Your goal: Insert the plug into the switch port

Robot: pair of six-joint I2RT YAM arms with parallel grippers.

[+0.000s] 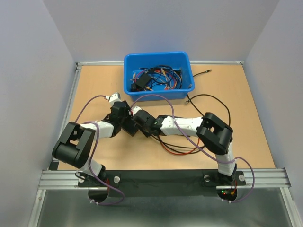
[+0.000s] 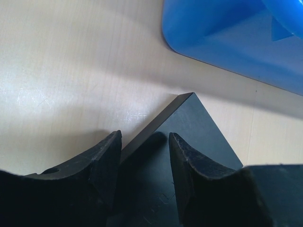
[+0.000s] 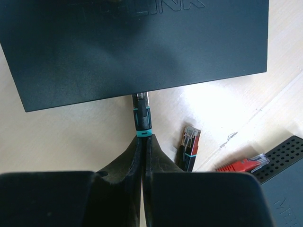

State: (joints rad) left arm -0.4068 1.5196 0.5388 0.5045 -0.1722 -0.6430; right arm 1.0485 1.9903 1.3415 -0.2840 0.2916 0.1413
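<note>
Plug (image 3: pixel 239 165) w/ red boot lies loose on table (image 3: pixel 71 137), at 4 o'clock from right gripper (image 3: pixel 143 139); not inserted yet. Right gripper is clamped on dark teal-ringed connector (image 3: pixel 142 116), tip touching switch (image 3: pixel 132 47) edge. Left gripper (image 2: pixel 144 137) has fingers apart over switch corner.

Two black devices in the right wrist view: a large switch (image 3: pixel 132 47) and a perforated black box (image 3: pixel 284 179). Three plugs: a teal-banded plug (image 3: pixel 143 120), a black-and-red plug (image 3: pixel 189 149), a red-booted plug (image 3: pixel 239 165). One blue bin (image 1: pixel 156 91) — and two arms, left arm (image 1: pixel 94 130) and right arm (image 1: pixel 189 125).
</note>
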